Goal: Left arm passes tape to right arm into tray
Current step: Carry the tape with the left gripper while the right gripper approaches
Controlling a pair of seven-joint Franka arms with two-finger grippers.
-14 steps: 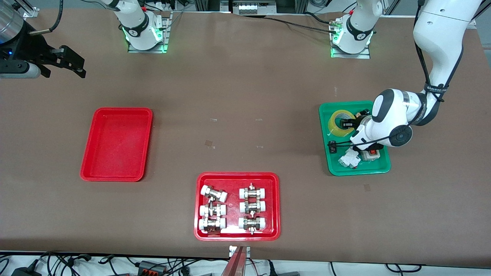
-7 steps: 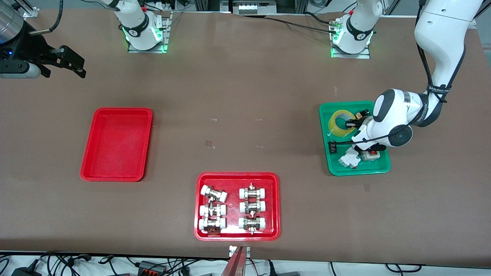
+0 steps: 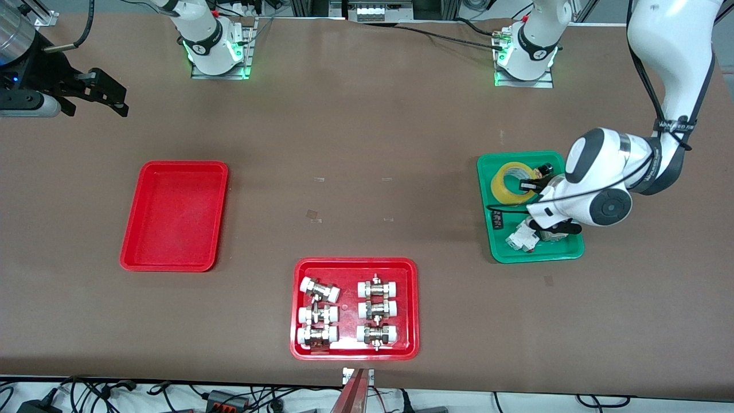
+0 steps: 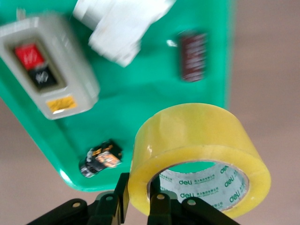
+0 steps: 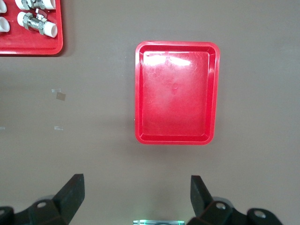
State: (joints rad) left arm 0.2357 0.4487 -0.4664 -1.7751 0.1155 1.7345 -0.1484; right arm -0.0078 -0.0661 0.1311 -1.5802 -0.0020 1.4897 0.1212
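Note:
The yellow tape (image 3: 510,182) is gripped over the green tray (image 3: 539,253) at the left arm's end of the table. My left gripper (image 3: 526,185) is shut on the tape's wall, one finger inside the white core and one outside. The left wrist view shows the tape (image 4: 197,136) tilted above the tray floor, in the left gripper (image 4: 139,190). My right gripper (image 3: 106,94) is open and empty, waiting high near the right arm's end of the table. The plain red tray (image 3: 175,215) lies empty, below the right gripper (image 5: 136,187) in the right wrist view (image 5: 176,93).
The green tray (image 4: 140,84) also holds a grey switch box (image 4: 47,70), a white part (image 4: 119,26) and small dark pieces. A red tray of white-and-metal fittings (image 3: 354,262) sits nearest the front camera, mid-table.
The left wrist has shifted toward the left arm's end of the table, and the tape has come up slightly with it. The right arm has not moved.

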